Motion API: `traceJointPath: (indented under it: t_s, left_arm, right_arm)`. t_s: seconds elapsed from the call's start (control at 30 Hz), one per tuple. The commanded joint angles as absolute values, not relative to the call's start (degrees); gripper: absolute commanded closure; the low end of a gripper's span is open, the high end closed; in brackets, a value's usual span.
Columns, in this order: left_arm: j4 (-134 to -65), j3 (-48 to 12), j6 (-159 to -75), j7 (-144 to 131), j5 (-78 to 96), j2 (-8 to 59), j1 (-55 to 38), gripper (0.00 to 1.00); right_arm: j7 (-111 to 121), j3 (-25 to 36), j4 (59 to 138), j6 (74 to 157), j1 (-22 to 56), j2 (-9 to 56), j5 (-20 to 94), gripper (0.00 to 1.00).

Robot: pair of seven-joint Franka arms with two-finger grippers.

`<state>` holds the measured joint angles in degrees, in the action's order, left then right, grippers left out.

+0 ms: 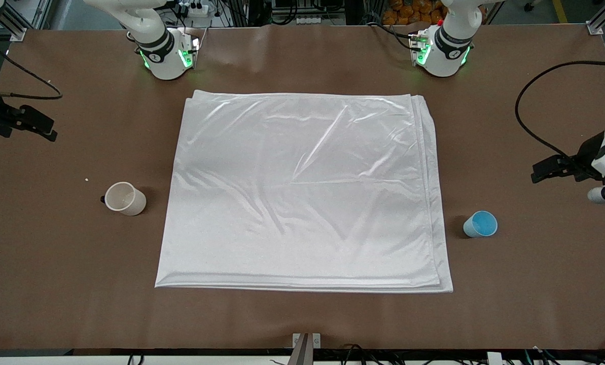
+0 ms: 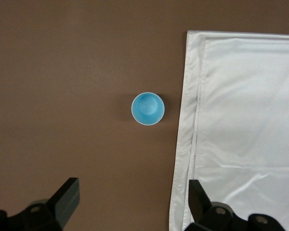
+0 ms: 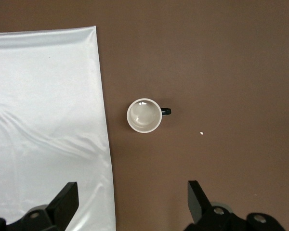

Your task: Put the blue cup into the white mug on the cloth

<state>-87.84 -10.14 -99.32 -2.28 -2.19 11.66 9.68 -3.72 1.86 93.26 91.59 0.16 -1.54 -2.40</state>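
Note:
The blue cup [image 1: 481, 224] stands upright on the brown table beside the cloth [image 1: 302, 192], toward the left arm's end. The white mug [image 1: 125, 198] stands upright beside the cloth toward the right arm's end, its dark handle pointing away from the cloth. My left gripper [image 1: 541, 171] is open and empty, high over the table near the blue cup [image 2: 148, 109]; its own view [image 2: 133, 199] also shows the cloth's folded edge [image 2: 192, 144]. My right gripper [image 1: 48, 129] is open and empty, high near the mug [image 3: 144, 116]; it also shows in its own view [image 3: 133, 199], with the cloth [image 3: 43, 120].
A small white crumb [image 1: 86, 179] lies on the table near the mug, also in the right wrist view [image 3: 201, 133]. Black cables [image 1: 528, 101] loop over the table at both ends. The arm bases [image 1: 168, 56] stand along the table's edge farthest from the front camera.

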Motion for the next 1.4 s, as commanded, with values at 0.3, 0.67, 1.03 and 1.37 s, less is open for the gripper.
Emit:
traceJointPath:
  t_s: [0.3, 0.67, 1.03, 1.37]
  left_arm:
    - [-103.69, -10.11, -121.53, -0.88, -1.93, 13.27, 11.68, 0.0]
    - [-112.32, -10.11, -136.22, -0.97, -2.11, 17.04, 12.22, 0.0]
    - [-112.24, -10.19, -144.57, -0.88, -5.1, 23.37, 13.36, 0.0]
    - [-111.53, -10.2, -145.9, -0.88, -5.01, 26.28, 12.92, 0.0]
  right_arm:
    - [0.26, 2.55, 103.44, 101.33, -2.02, -1.85, -1.93, 0.0]
    - [6.24, 2.55, 109.94, 109.5, -3.87, -1.23, -1.93, 0.0]
    - [18.53, 2.55, 113.03, 112.32, -3.87, 1.49, -2.29, 0.0]
    - [33.21, 2.55, 113.03, 117.68, -4.31, 6.15, -2.46, 0.0]
